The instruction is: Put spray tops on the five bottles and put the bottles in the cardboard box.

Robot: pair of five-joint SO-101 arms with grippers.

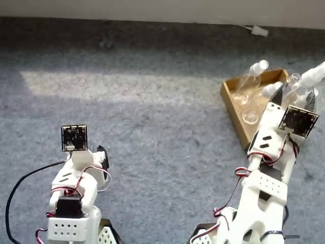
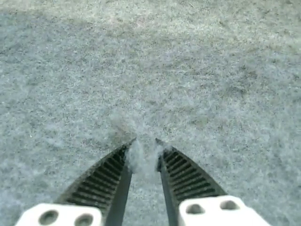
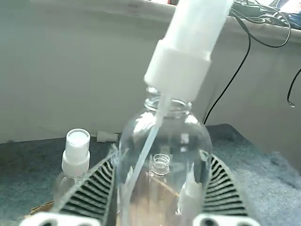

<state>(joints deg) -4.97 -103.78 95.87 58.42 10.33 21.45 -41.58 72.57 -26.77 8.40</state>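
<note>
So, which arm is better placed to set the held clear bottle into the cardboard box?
Right. The right gripper is shut on the bottle over the cardboard box, where other bottles already sit. The left gripper is over bare carpet, far from the box, holding nothing.

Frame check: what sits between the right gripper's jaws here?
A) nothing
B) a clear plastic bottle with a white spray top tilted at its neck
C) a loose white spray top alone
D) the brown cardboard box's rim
B: in the right wrist view the right gripper grips the clear plastic bottle on both sides, and the white spray top leans askew at its neck.
</note>
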